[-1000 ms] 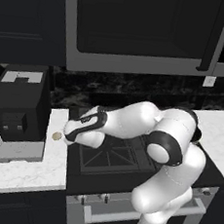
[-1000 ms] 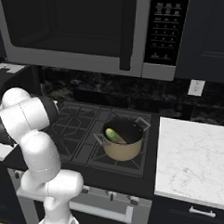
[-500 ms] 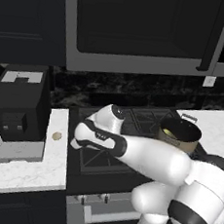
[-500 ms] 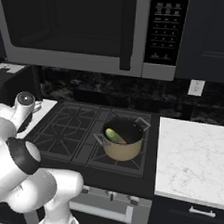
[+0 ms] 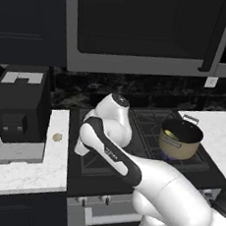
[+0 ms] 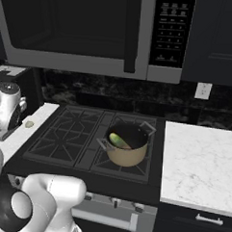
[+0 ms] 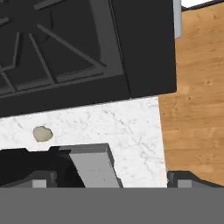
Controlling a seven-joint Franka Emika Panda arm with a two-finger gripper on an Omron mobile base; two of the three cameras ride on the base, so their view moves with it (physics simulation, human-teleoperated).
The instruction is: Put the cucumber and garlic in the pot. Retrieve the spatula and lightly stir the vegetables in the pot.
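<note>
The garlic (image 7: 42,134) is a small beige bulb lying on the white marble counter (image 7: 127,127), between the stove and the coffee machine; it also shows as garlic (image 5: 57,137) and garlic (image 6: 29,124). My gripper (image 7: 113,178) hangs above this counter edge, open and empty, with the garlic off to the left of its fingertips (image 7: 41,178). The cream-tan pot (image 6: 127,148) stands on the stove's front right burner with the cucumber (image 6: 117,139) lying inside it. The pot (image 5: 180,139) is well to the right of my arm. The spatula is out of view.
A black coffee machine (image 5: 19,107) on a grey base (image 7: 92,164) stands on the left counter, close to the garlic. Black stove grates (image 6: 73,135) lie between garlic and pot. A microwave (image 6: 79,29) hangs overhead. Wooden floor (image 7: 197,96) shows beyond the counter front.
The arm has folded back toward its base, the hand moving slightly right and staying near the garlic. Garlic, pot and cucumber have stayed put. The jaws stay open.
</note>
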